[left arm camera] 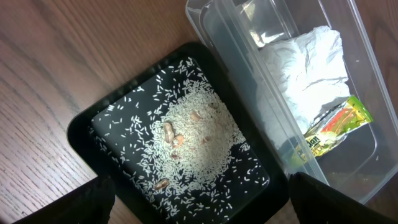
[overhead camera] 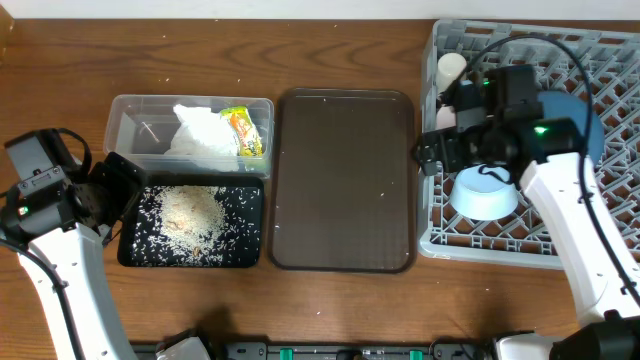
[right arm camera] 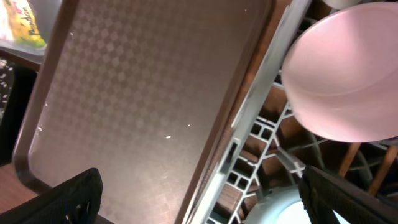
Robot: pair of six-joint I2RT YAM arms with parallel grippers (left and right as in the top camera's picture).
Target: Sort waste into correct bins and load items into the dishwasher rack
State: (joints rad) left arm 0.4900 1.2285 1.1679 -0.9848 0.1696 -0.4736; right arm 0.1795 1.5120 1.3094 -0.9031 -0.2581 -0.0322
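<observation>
Your right gripper (overhead camera: 428,155) hangs over the rack's (overhead camera: 610,60) 9 o'clock rim, its jaws spread wide with nothing between them. From the right wrist camera the pink bowl (right arm camera: 348,81) sits in the rack at about 1 o'clock of the fingers, close but not touching. From overhead the blue bowl (overhead camera: 485,195) lies at 5 o'clock of that gripper, the cup (overhead camera: 452,68) at 12 and the plate (overhead camera: 578,108) at 3, mostly under the arm. The bowls are round, so no long axis governs the approach to them.

The right arm is plainly the nearer one for anything in the rack. Your left gripper (overhead camera: 122,190) is likewise spread and empty (its fingers frame the bottom corners of the left wrist view). It sits at the black tray's (left arm camera: 78,124) 9 o'clock end, over the rice (left arm camera: 199,134). The tub (overhead camera: 190,100), at 12 o'clock of that tray, holds the napkin (overhead camera: 200,130) and wrapper (overhead camera: 245,132).

The brown tray (overhead camera: 340,180) between the arms carries only a few white specks. I cannot find the chopsticks in any view, so check for them before you judge the job done.
</observation>
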